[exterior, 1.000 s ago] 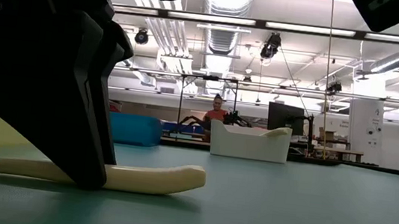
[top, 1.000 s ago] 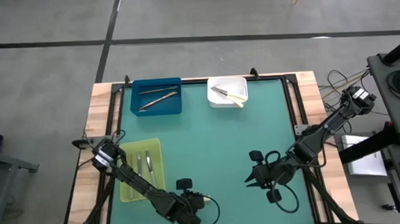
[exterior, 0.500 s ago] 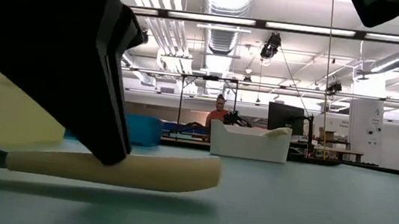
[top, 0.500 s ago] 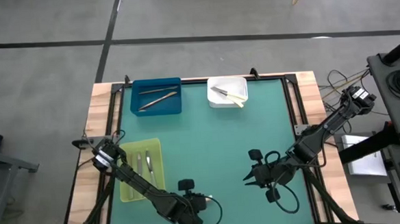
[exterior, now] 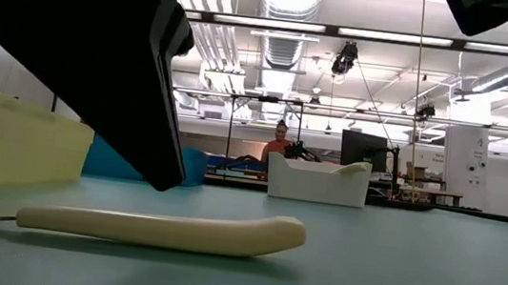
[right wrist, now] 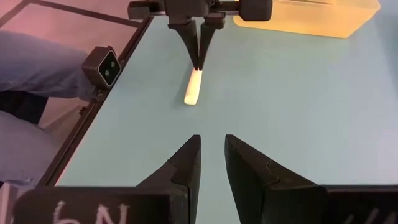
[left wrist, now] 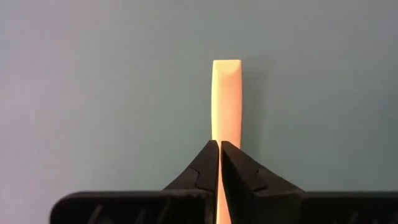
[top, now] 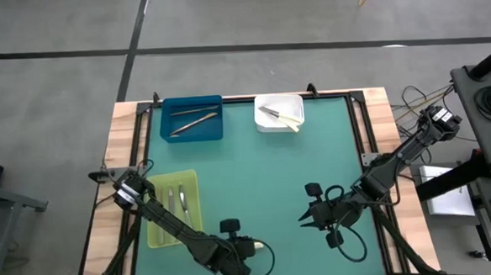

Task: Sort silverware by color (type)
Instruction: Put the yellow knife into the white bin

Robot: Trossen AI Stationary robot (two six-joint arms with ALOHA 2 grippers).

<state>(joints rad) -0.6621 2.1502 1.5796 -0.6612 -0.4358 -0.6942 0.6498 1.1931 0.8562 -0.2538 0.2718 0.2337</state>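
Left gripper (left wrist: 219, 163) is shut, empty, just above the yellow-handled knife (left wrist: 226, 99) near the worktop's (top: 256, 187) front edge; so thin a pinch could let it slip. Right gripper (right wrist: 211, 158) waits, slightly apart.

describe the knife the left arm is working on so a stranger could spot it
Start at the yellow-green tray at the green table's near left. Just right of it, at the near edge, the left gripper is shut, empty, above a pale yellow-handled knife, the only utensil outside a tray.

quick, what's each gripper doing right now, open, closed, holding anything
Left gripper: closed, holding nothing, above the pale-handled knife lying on the table.
Right gripper: fingers slightly apart, holding nothing.
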